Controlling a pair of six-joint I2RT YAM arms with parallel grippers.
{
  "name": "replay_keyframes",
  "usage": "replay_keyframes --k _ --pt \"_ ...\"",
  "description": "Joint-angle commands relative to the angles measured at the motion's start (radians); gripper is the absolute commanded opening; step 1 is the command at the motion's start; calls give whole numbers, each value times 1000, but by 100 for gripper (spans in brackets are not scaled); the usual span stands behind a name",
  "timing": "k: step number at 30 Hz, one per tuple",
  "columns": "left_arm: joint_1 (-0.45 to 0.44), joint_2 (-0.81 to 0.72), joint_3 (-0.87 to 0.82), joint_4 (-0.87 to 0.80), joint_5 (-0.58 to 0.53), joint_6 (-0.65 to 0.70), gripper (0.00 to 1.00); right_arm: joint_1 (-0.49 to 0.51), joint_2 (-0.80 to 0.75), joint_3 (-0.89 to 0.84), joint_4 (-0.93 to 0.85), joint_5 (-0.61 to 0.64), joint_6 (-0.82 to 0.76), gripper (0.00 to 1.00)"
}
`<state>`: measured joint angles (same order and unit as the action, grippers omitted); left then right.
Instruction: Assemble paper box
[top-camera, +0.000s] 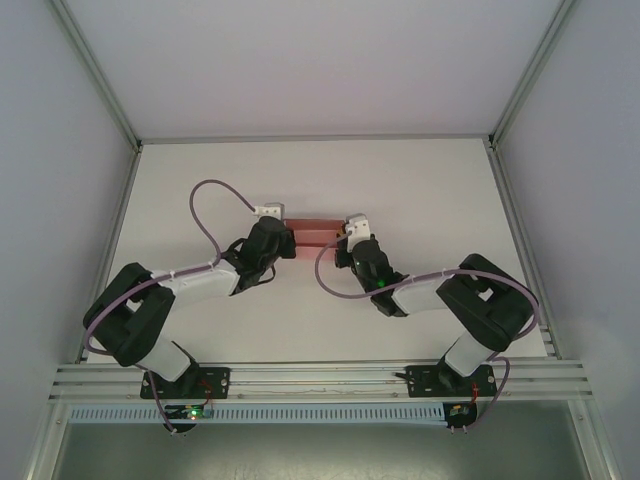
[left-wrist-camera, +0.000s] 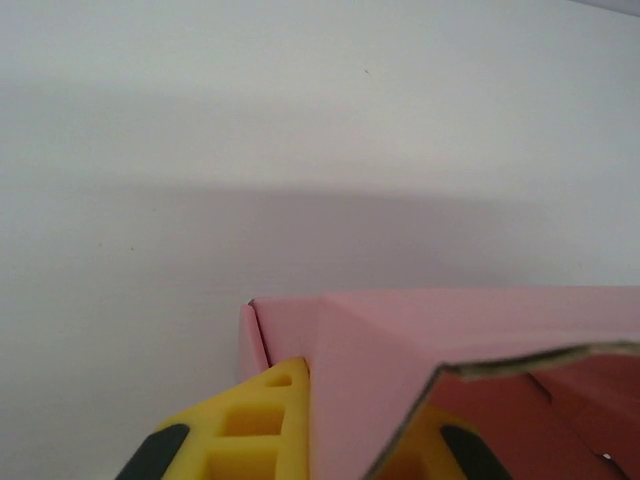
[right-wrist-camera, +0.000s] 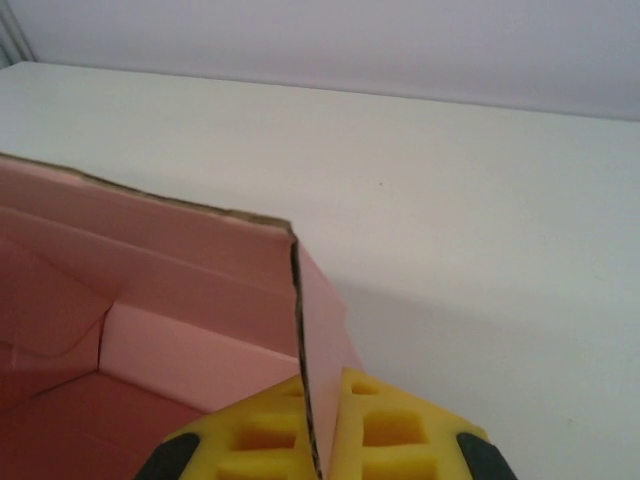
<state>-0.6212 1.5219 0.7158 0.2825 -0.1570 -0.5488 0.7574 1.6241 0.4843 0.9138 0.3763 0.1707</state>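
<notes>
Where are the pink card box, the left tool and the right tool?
Pink creased-card paper box (top-camera: 315, 234), top external view: middle of the box.
Left tool (left-wrist-camera: 345, 440), left wrist view: midway between its yellow fingertips.
Right tool (right-wrist-camera: 318, 430), right wrist view: midway between its yellow fingertips.

A white table (top-camera: 300, 330) sits between pale grey walls (top-camera: 300, 60). Aluminium rails (top-camera: 320, 378) cross its near edge under soft, even light.

A pink paper box (top-camera: 312, 232) is seen mid-way across a white table (top-camera: 430, 190). It is met at its left end by the left gripper (top-camera: 287, 240) and at its right end by the right gripper (top-camera: 341, 238).
</notes>
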Motion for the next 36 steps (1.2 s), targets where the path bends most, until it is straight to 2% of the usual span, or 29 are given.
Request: replay_keyframes --k 1,5,7,10,11,14,17,22,24,26,28,30,36 --pt "-51 -23 -18 -122 157 8 25 43 -12 -52 -10 -154 -127 0" --pt "-53 -84 32 -304 195 36 40 46 -32 -80 -25 -79 -166 0" --pt "-54 -130 43 -374 211 44 62 49 -34 -91 -21 -57 -177 0" --pt "-53 -213 61 -484 217 34 84 59 -36 -110 2 -29 -203 0" --pt "-53 -243 69 -523 210 21 100 67 -35 -118 21 -15 -223 0" --pt "-52 -310 98 -598 234 -7 100 99 -17 -134 74 25 -283 0" --pt "-37 -329 158 -714 180 -143 100 108 7 -148 116 -20 -329 0" --pt "65 -305 195 -771 315 -309 100 141 62 -184 268 10 -392 0" --pt "130 -298 161 -733 387 -357 100 152 69 -191 292 23 -416 0" --pt "212 -284 112 -644 508 -428 100 168 77 -187 291 40 -446 0" --pt "255 -261 74 -553 601 -490 100 194 94 -180 295 84 -487 0" --pt "257 -232 72 -528 633 -504 100 215 114 -175 309 128 -512 0" --pt "266 -162 29 -495 632 -555 100 223 157 -196 401 114 -477 3"
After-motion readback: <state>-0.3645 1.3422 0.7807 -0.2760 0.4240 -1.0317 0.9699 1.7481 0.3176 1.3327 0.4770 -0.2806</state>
